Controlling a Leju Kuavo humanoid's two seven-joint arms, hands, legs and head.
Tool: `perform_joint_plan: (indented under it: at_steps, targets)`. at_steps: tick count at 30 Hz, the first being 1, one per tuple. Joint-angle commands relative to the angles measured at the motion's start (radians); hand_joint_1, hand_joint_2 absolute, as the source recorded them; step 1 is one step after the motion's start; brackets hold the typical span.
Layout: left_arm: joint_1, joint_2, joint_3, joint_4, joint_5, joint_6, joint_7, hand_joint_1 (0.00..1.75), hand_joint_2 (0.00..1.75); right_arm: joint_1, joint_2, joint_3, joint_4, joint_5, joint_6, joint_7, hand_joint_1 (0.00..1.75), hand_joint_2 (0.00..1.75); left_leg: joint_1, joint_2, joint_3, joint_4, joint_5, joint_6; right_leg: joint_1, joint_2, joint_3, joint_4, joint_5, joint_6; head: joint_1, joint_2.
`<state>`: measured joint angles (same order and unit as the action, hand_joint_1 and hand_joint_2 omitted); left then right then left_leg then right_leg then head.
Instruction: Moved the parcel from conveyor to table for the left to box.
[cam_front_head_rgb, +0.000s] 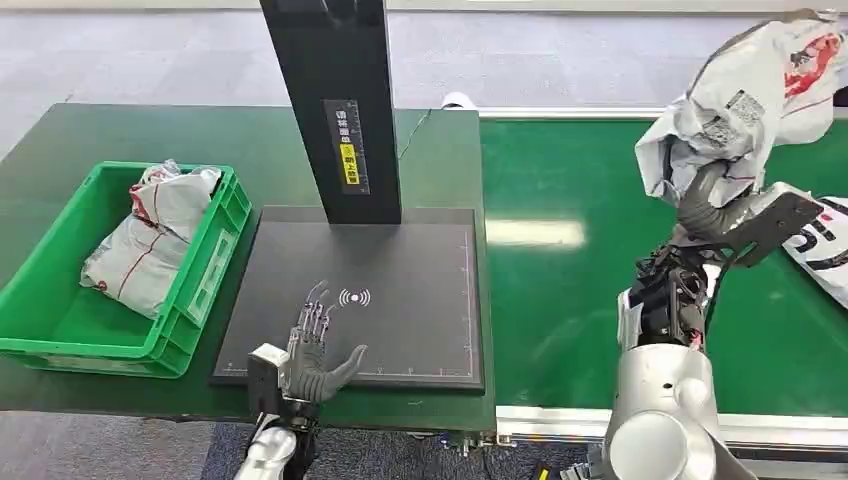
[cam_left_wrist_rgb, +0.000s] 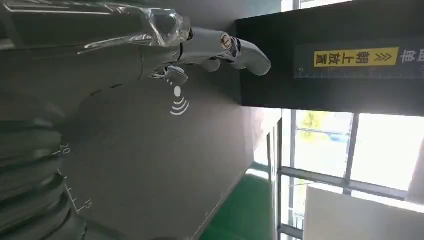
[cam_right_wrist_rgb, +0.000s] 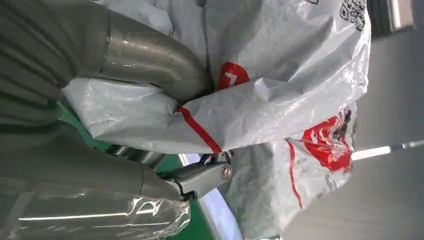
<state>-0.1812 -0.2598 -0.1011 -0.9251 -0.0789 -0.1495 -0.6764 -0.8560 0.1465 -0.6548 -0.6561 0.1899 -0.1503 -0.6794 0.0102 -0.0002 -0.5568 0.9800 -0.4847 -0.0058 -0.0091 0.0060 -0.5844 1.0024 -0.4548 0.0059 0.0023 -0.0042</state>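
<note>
Parcel (cam_front_head_rgb: 745, 100) is up in the air in my head view, gripped by the right hand (cam_front_head_rgb: 712, 205) over the green conveyor (cam_front_head_rgb: 570, 300), well clear of the belt. It's a grey-white poly mailer w/ red print and a small label, crumpled and sagging round the grip. I judge it light and soft, contents prob. clothing or similar; film looks slick, so a bunched handful near the middle seems the safest hold, not a corner. A second mailer (cam_front_head_rgb: 825, 250) lies on the belt at the right edge. The left hand (cam_front_head_rgb: 318, 350) is held up over the near edge of the black scan pad (cam_front_head_rgb: 420, 300), fingers spread, holding nothing. Behind the pad stands a black post (cam_front_head_rgb: 335, 100) w/ a yellow label. Green crate (cam_front_head_rgb: 70, 330) to the left already has a similar bagged parcel (cam_front_head_rgb: 150, 240) in it.

Left wrist view: left hand's fingers (cam_left_wrist_rgb: 245, 50) reach out over the matte dark pad (cam_left_wrist_rgb: 150, 165), smooth w/ white ruler marks and a wireless symbol; nothing in the grasp.

Right wrist view: thick grey thumb (cam_right_wrist_rgb: 150, 55) presses into the parcel (cam_right_wrist_rgb: 280, 100), darker fingers (cam_right_wrist_rgb: 200, 177) underneath, film creased and glossy between them. Grip looks firm but the plastic could slide, I reckon.
</note>
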Motion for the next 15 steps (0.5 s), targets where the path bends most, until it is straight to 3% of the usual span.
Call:
perform_joint_plan:
  at_steps: [1,4,5,6,10,15]
  targets:
    - [0.003,0.013,0.01,-0.02,-0.016,0.008,0.0,0.0,1.75,-0.032,0.09,0.338,0.251,0.087,0.013,0.045,1.75,1.75,0.0,0.009,0.003,-0.001,-0.001,0.0,0.0,0.009,-0.001,-0.001,0.002,-0.001,0.0,0.0]
    - [0.033,0.027,0.03,-0.096,-0.017,0.018,0.002,0.0,1.75,-0.028,0.132,0.429,0.312,0.136,0.05,0.099,1.75,1.75,0.001,0.006,0.002,-0.001,-0.001,0.0,0.001,0.006,-0.001,0.0,0.001,-0.001,0.0,0.0]
    - [0.057,0.042,0.059,-0.171,-0.009,0.074,-0.022,0.0,1.75,-0.007,0.166,0.551,0.358,0.222,0.182,0.247,1.75,1.75,0.001,0.008,0.004,-0.002,-0.001,-0.001,0.001,0.008,0.0,-0.001,0.001,-0.001,0.0,0.0]
    - [0.07,0.061,0.082,-0.22,0.008,0.059,-0.007,0.0,1.75,0.024,0.203,0.606,0.378,0.244,0.174,0.257,1.75,1.75,0.001,0.01,0.003,-0.001,-0.001,-0.001,0.001,0.009,-0.001,0.0,0.001,-0.001,0.0,0.0]
    - [0.087,0.062,0.123,-0.245,0.006,0.033,0.018,0.0,1.75,0.07,0.203,0.938,0.36,0.024,0.173,0.304,1.75,1.75,0.003,0.011,0.004,-0.003,-0.002,-0.002,0.003,0.011,0.0,-0.001,0.001,-0.001,0.0,0.0]
    - [0.094,0.056,0.108,-0.226,0.002,0.035,0.003,0.0,1.75,0.046,0.203,1.004,0.372,-0.026,0.176,0.32,1.75,1.75,0.002,0.002,0.001,-0.001,-0.001,-0.002,0.002,0.002,-0.001,0.0,-0.002,-0.002,0.0,0.0]
